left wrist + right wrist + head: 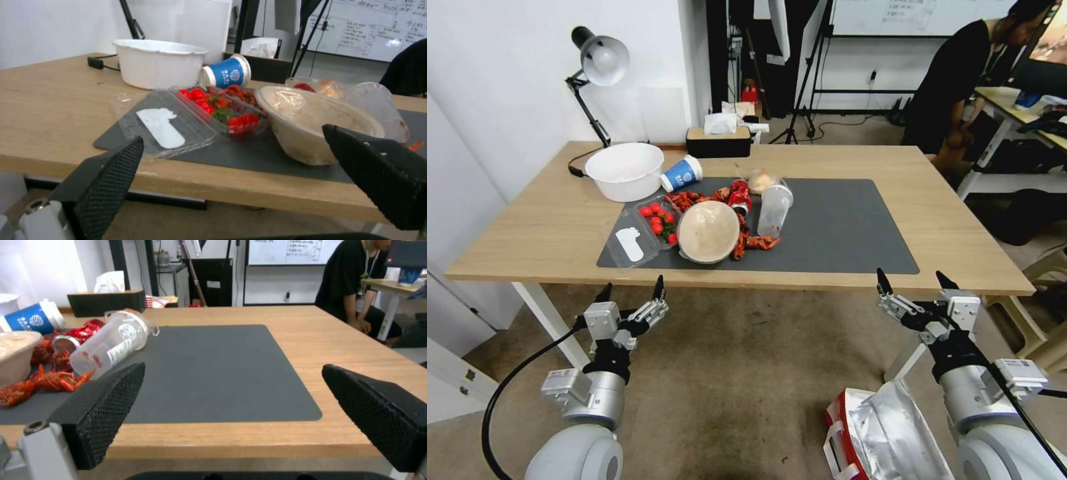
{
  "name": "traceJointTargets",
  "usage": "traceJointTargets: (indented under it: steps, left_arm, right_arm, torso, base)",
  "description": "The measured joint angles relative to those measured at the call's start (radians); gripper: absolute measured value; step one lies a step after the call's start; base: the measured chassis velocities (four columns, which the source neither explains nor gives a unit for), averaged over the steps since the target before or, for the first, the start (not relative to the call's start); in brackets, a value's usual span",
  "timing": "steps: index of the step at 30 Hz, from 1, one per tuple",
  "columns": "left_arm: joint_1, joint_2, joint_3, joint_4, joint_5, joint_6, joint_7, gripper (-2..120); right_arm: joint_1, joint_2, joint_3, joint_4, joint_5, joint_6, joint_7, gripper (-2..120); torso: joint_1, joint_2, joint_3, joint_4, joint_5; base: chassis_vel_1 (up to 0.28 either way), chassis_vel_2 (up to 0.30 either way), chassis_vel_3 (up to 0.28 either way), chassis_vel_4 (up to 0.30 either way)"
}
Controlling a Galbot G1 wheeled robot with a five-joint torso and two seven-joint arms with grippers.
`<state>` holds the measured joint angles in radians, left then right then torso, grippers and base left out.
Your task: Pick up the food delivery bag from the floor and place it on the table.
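My left gripper point(631, 291) and right gripper point(914, 279) both spread, empty, raised before table point(547, 227) edge. Bag point(875, 427) on floor point(740, 373) beside right arm, untouched. Mat's point(854, 227) right half free for it.

Centre of head view: tipped beige bowl point(708, 231), clear tray of tomatoes point(657, 220), crayfish point(754, 243), toppled clear cup point(774, 210). Upper left: white tub point(624, 171), blue cup point(681, 174), desk lamp point(597, 70)

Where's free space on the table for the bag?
Free: the right half of the grey mat, plus the bare wood of the table beyond it. Crowded: the mat's left half, with bowl, tomato box, crayfish and toppled cups.
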<state>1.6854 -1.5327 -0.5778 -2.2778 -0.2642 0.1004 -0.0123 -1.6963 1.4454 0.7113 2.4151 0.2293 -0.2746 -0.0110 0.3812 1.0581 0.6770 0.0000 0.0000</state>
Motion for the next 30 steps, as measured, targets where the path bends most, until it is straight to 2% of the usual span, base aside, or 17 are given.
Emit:
traceJointTargets:
  steps: [30]
  left_arm:
    - [-0.006,0.002,0.000,0.028,0.013,-0.039,0.012,100]
  right_arm:
    - [-0.004,-0.003,-0.009,-0.012,-0.010,0.013,-0.003,100]
  torso:
    - [-0.064,-0.149,-0.085,0.0000,0.0000]
  base:
    - [0.000,0.000,0.000,0.000]
